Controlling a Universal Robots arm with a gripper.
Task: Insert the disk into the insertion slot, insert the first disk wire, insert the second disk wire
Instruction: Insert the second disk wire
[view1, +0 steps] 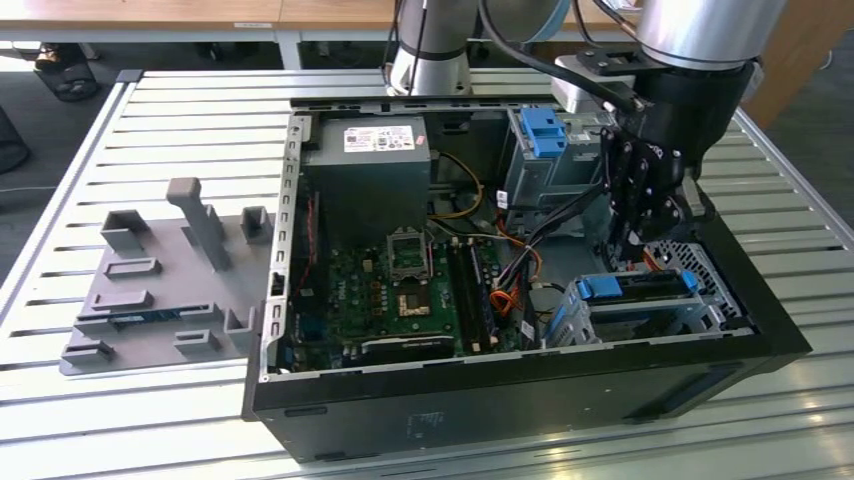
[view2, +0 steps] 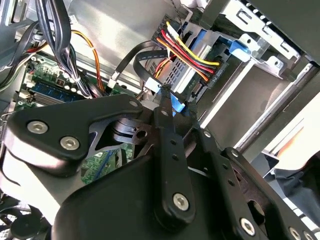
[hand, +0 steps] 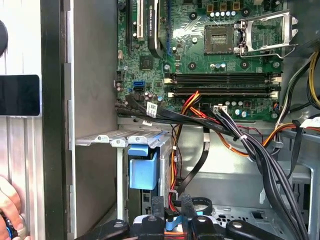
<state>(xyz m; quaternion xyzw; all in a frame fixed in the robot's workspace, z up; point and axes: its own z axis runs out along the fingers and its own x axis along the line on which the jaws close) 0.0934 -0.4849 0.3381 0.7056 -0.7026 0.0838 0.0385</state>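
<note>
The disk (view1: 638, 285), silver in its blue caddy, lies inside the insertion slot (view1: 667, 322), the low grey cage at the exterior view's right of the open computer case. In the second wrist view a plug with red, yellow and orange wires (view2: 200, 60) sits in the disk's (view2: 186, 76) end. My gripper (view1: 638, 258) hangs just above the disk. Its fingertips (view2: 164, 92) are opening around a small blue plug (view2: 176, 103), to which a flat black wire (view2: 142, 60) loops down. In the first wrist view the plug (hand: 172, 225) shows between the fingers (hand: 157, 209).
The motherboard (view1: 400, 280) fills the case floor, with loose cable bundles (hand: 250, 145) crossing toward the cage. A taller grey bay with a blue tab (view1: 541, 135) stands at the back. A grey fixture plate (view1: 167, 290) lies on the slatted table. A person's hand (hand: 7, 210) is outside the case.
</note>
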